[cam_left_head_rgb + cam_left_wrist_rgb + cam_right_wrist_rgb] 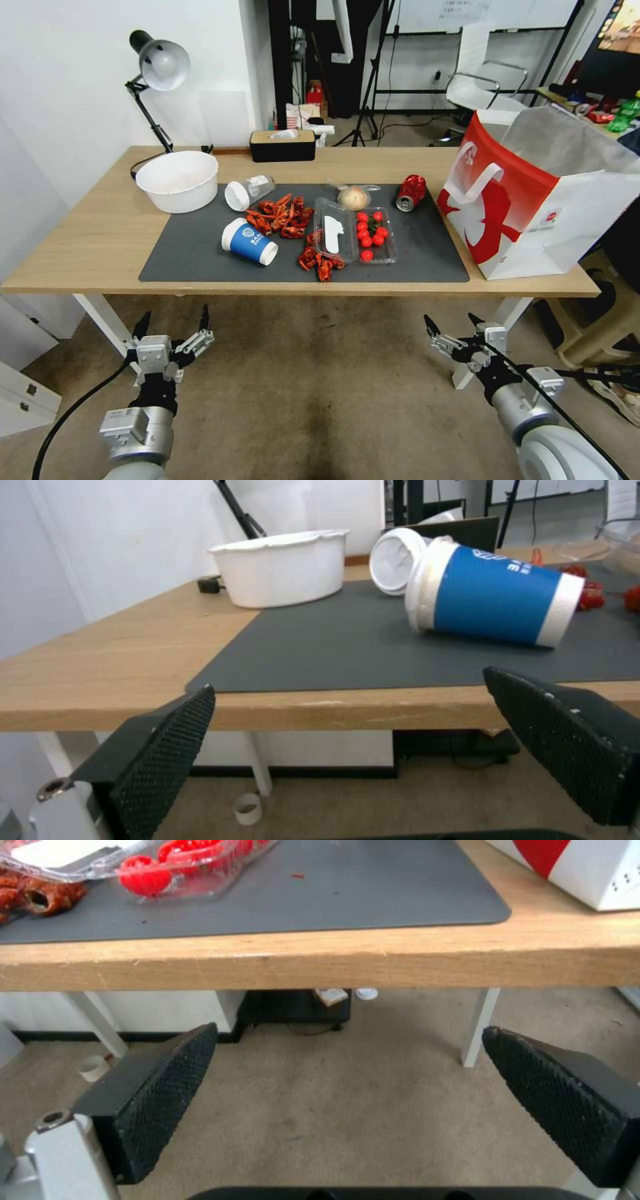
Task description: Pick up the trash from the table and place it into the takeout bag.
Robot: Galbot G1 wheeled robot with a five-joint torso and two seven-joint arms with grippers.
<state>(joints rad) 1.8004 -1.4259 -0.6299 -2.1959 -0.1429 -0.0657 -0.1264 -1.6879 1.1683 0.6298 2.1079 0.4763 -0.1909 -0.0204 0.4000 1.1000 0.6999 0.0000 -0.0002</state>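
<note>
A: How do the jaws stand?

B: The left gripper (172, 321) hangs below the near edge of the table (87, 247), at about 7 o'clock in the head view, jaws spread wide and holding nothing. The right gripper (452, 323) hangs at about 5 o'clock, also spread wide and empty, touching nothing.

A: And the trash?

B: It all lies on the dark mat (200, 253). The blue cup (249, 242) lies on its side near the mat's front left, ahead and to the right of the left gripper. The clear cup (248, 192) lies tipped just behind it, at its 12 o'clock. The bowl (177, 180) stands upright on the mat's far left corner. The wrapped bun (353, 197) sits mid-mat, and the crushed can (411, 192) lies at its 3 o'clock, near the bag (533, 207).

A: What is in the way?

B: Red shells (280, 217) are scattered between the cups and a clear tray (353, 235) of small tomatoes (369, 233). The bag stands open at the table's right end.

A: Room to move?

B: Open floor (313, 387) lies under both grippers, and bare wood runs along the table's front edge.
</note>
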